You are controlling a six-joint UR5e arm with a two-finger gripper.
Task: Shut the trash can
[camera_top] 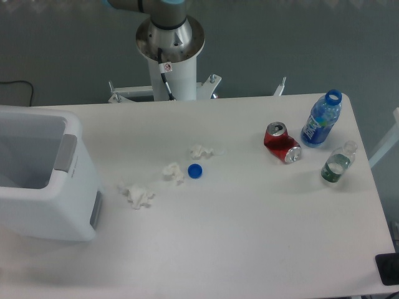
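Trash can stands at the table's left edge with its top open and interior exposed, so closing is not yet done; the gripper is out of frame, only the arm's base showing, its grasp undeterminable.

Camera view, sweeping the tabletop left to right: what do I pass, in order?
trash can → crumpled tissue → second tissue → blue cap → third tissue → red can → blue bottle → clear bottle
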